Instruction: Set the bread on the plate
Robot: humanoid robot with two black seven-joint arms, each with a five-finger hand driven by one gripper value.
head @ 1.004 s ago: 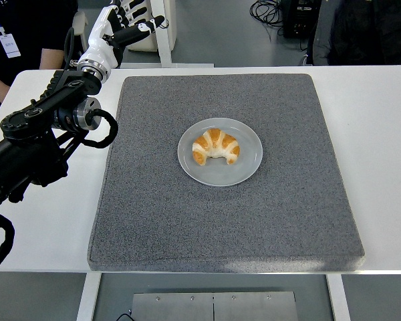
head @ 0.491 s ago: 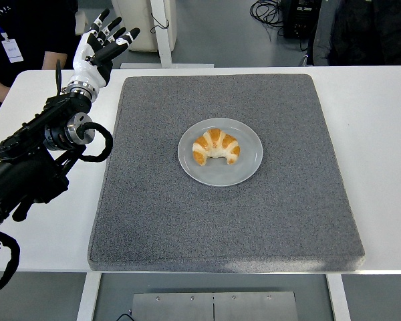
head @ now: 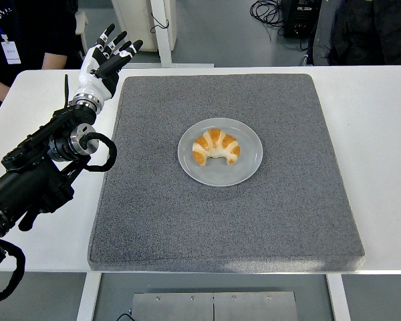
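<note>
My left hand shifts slightly right vs 0.5 s ago, fingers spread, empty. Bread sits on plate, long axis left-right, tips pointing toward me.

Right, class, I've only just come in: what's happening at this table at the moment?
Nothing is being handled just now. The bread, a croissant, lies on the grey plate in the middle of a grey mat, so the placing looks done. The robot's left hand is up at the mat's far left corner, fingers spread and holding nothing, well away from the plate. No right arm is in view. A person stands at the far left behind the table.
</note>
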